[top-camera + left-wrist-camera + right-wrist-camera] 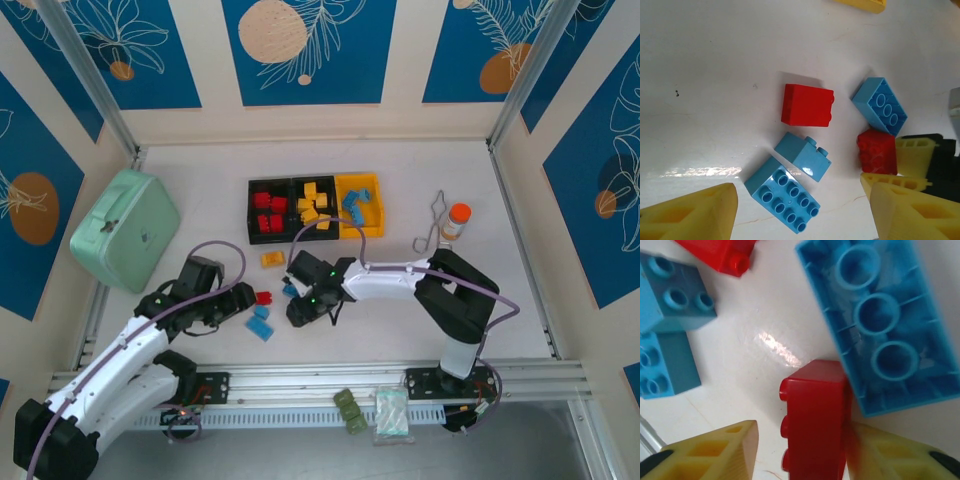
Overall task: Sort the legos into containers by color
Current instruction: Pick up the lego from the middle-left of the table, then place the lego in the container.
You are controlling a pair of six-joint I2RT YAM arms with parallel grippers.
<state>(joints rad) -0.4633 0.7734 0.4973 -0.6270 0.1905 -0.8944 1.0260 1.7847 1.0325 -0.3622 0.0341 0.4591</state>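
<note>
Legos [261, 328] lie scattered nearside; right gripper [800, 435] straddles a red brick [812, 415], unclamped; left gripper [800, 187] gapes empty.

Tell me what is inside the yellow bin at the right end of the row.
The yellow bin holds light blue bricks, piled together. The top view is too small to count them, and anything under the pile is covered.

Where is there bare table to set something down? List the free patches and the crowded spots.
Free: the table between the mint-green case and the containers; the far strip behind them; the strip right of the right arm. Crowded: the loose legos between the left gripper and right gripper.
</note>
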